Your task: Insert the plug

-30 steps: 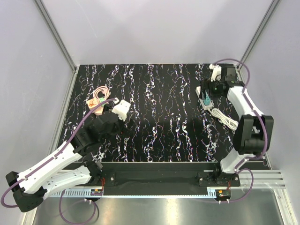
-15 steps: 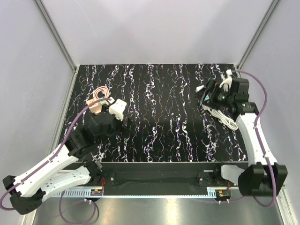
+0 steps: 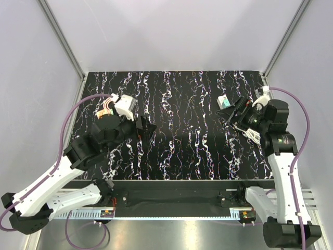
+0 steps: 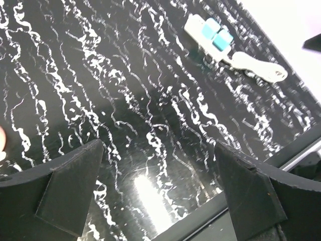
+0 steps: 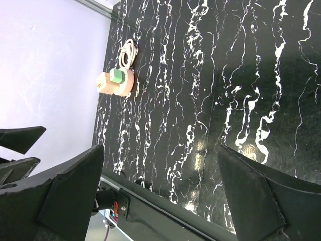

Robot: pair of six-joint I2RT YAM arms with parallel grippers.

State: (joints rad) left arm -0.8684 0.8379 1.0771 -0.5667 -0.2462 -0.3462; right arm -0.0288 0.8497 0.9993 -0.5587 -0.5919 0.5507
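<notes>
Teal plug [image 3: 225, 102] atop white power strip [image 3: 220, 98]

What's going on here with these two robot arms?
Over a black marbled table, the robot's left gripper and right gripper are both open and hold nothing. Two teal plug blocks sit on the white power strip on the table's right side, beside its coiled cord. They look plugged in, and neither gripper touches them.

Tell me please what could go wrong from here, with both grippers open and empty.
1. The right gripper hangs open high above the table, clear of the white power strip; a careless move down might knock it or snag its coiled cord.
2. Two teal plug blocks sit on that strip; how deep they are seated cannot be told, so one might be loose.
</notes>
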